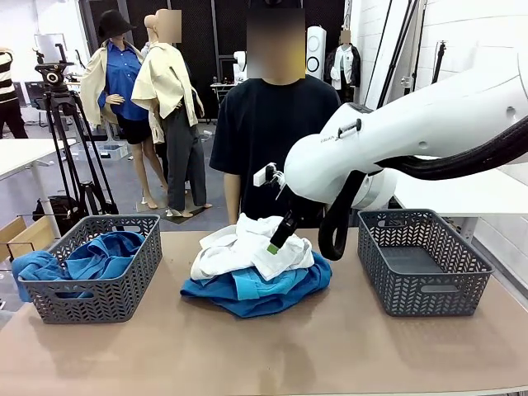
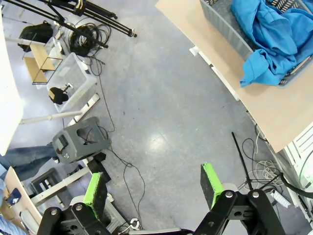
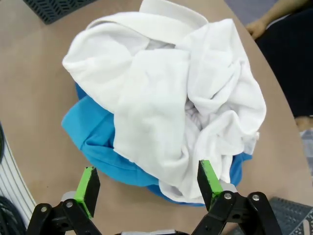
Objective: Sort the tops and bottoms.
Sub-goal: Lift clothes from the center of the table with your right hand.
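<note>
— Which step are we on?
— The pick. Our right gripper (image 3: 147, 174), jaws wide and empty, hangs just over the white top (image 3: 166, 98), which lies on the blue pile (image 1: 247, 295) at the middle of the table (image 1: 264, 355).
— Next?
— We'd lower and pinch a fold. Our arm (image 1: 412, 132) reaches in from the right edge, wrist tipped down. Our left gripper (image 2: 154, 183) is open too, off the left edge.

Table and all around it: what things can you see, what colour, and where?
white top: one, white, topping the middle pile
blue tops: two shades, royal and turquoise, under the white top
basket clothes: count unclear, blue, in the left basket
left basket: one, grey, table's left end
right basket: one, grey, table's right end
table: one, tan
tripod: one, black, floor at far left
person: one, black shirt, across the table
right hand: one, black, green pads, open over the pile
left hand: one, black, green pads, open over the floor
</note>
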Motion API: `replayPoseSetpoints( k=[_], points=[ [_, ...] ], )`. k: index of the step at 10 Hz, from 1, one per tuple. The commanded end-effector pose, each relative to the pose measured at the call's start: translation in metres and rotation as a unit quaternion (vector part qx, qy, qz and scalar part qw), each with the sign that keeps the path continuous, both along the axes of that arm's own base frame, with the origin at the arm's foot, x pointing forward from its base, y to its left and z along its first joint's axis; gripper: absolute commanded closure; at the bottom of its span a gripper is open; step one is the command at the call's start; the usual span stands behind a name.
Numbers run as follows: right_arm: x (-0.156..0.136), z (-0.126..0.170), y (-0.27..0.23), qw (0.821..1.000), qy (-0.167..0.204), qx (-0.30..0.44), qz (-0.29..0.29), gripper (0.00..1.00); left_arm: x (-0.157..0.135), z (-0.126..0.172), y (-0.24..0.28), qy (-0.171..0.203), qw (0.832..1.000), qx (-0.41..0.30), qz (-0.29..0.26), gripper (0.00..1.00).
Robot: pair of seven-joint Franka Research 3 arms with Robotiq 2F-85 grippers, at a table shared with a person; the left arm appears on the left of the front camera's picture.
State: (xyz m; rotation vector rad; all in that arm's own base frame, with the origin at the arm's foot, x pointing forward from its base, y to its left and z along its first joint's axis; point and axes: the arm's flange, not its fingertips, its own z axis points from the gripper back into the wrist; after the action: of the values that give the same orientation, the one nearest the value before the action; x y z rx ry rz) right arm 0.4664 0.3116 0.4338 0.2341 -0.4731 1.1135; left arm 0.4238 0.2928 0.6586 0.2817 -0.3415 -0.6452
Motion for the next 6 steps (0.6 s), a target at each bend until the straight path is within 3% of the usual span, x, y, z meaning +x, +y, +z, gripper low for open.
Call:
replayPoseSetpoints(
  k=[1,6],
  points=[
    [0.011,-0.019,0.007,1.0,0.004,-0.016,0.001,0.0,-0.002,0.001,0.002,0.002,1.0,0.005,0.0,0.0],
    [0.024,-0.041,0.014,1.0,0.004,-0.02,0.004,0.0,-0.002,0.001,0.002,0.002,1.0,0.005,0.0,0.0]
  ],
)
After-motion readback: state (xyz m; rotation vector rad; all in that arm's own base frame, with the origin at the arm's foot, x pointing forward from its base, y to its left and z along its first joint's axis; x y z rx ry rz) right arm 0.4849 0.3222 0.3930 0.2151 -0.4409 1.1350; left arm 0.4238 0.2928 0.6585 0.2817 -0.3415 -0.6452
